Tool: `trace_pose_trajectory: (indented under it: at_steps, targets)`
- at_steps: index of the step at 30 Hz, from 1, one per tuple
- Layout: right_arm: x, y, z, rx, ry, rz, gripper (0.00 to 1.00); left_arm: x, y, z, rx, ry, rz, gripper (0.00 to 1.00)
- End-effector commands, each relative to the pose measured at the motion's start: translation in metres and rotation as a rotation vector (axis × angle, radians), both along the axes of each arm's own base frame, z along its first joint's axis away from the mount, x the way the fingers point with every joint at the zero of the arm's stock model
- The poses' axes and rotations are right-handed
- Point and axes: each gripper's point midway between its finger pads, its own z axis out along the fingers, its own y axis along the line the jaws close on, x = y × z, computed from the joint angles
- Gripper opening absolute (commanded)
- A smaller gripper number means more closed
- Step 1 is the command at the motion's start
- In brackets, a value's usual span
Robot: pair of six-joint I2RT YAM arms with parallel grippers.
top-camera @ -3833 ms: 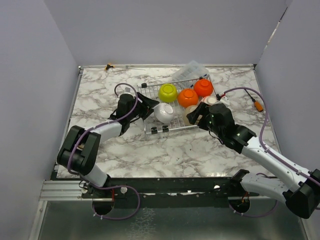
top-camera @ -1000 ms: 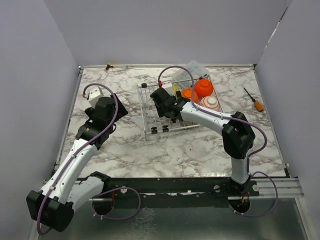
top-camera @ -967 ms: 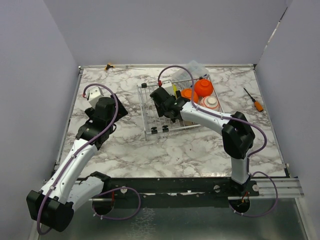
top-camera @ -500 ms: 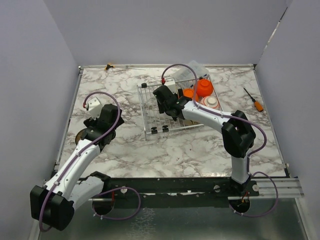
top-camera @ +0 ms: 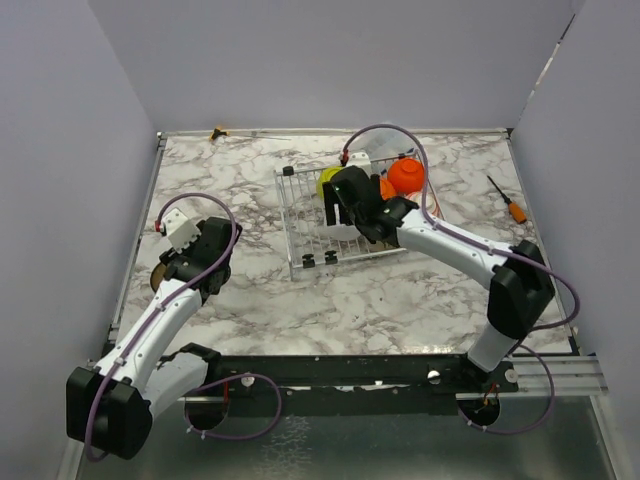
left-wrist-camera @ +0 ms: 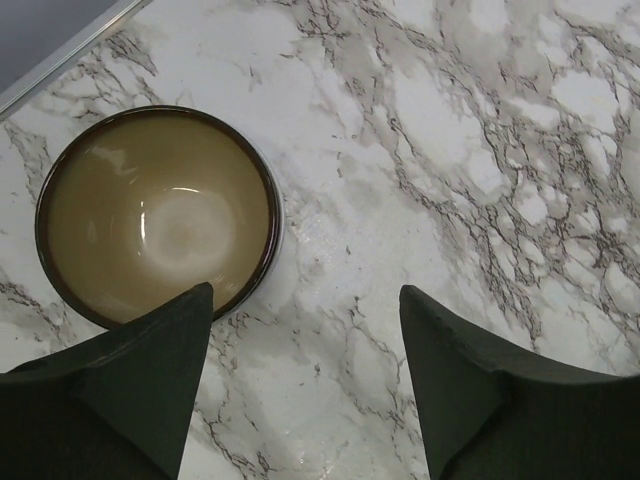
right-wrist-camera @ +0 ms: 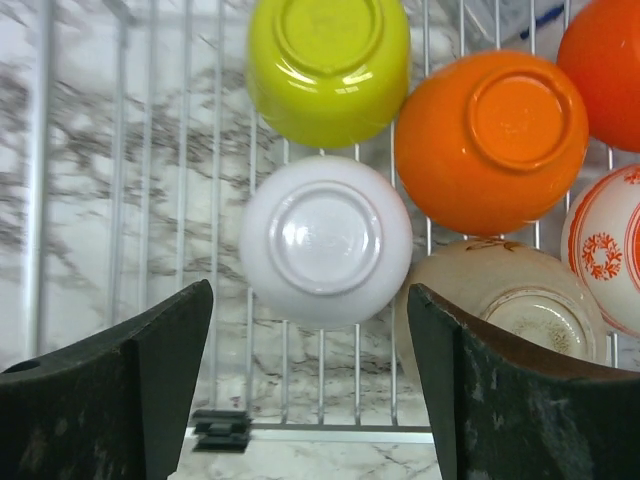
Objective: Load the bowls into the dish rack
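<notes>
A dark brown bowl [left-wrist-camera: 158,215] with a tan inside sits upright on the marble near the table's left edge [top-camera: 155,274]. My left gripper [left-wrist-camera: 305,385] hangs open just right of it, its left finger [left-wrist-camera: 140,380] over the bowl's rim; from above it shows over the bowl [top-camera: 172,268]. The dish rack [right-wrist-camera: 150,200] holds upside-down bowls: lime-yellow [right-wrist-camera: 328,60], two orange [right-wrist-camera: 490,140] [right-wrist-camera: 605,70], white [right-wrist-camera: 325,240], beige [right-wrist-camera: 500,310] and red-patterned white [right-wrist-camera: 605,260]. My right gripper [right-wrist-camera: 310,385] is open and empty above the white bowl, over the rack [top-camera: 345,200].
An orange-handled screwdriver [top-camera: 508,201] lies at the right of the table. A clear plastic bag [top-camera: 378,144] lies behind the rack [top-camera: 300,215]. A small yellow object [top-camera: 217,132] sits at the back edge. The left table rim [left-wrist-camera: 60,50] runs close to the brown bowl.
My left arm has drawn back from the rack to the left edge, above the brown bowl. My right arm has moved left over the rack, partly hiding the lime bowl.
</notes>
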Motion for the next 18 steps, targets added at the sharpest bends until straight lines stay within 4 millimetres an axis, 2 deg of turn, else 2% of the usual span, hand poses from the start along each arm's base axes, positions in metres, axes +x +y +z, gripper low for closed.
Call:
trace_pose_trajectory:
  at_steps: [1, 5, 9, 12, 14, 18]
  targets:
    - [-0.009, 0.016, 0.056, 0.191, -0.082, 0.091, 0.83, -0.009, 0.021, -0.009, 0.047, 0.004, 0.114, 0.72]
    - [-0.024, 0.017, 0.070, 0.256, -0.083, 0.140, 0.83, -0.012, 0.027, -0.026, 0.023, 0.032, 0.171, 0.66]
    - [-0.036, 0.016, 0.079, 0.298, -0.078, 0.167, 0.83, -0.009, 0.024, -0.044, -0.015, 0.066, 0.178, 0.60]
    - [-0.043, 0.014, 0.081, 0.323, -0.071, 0.178, 0.83, -0.007, 0.023, -0.050, -0.015, 0.087, 0.171, 0.43]
    - [-0.047, 0.013, 0.082, 0.333, -0.068, 0.183, 0.82, -0.003, 0.024, -0.046, 0.004, 0.086, 0.149, 0.28]
    - [-0.053, 0.007, 0.083, 0.344, -0.066, 0.175, 0.83, 0.005, 0.024, -0.034, 0.033, 0.075, 0.105, 0.14]
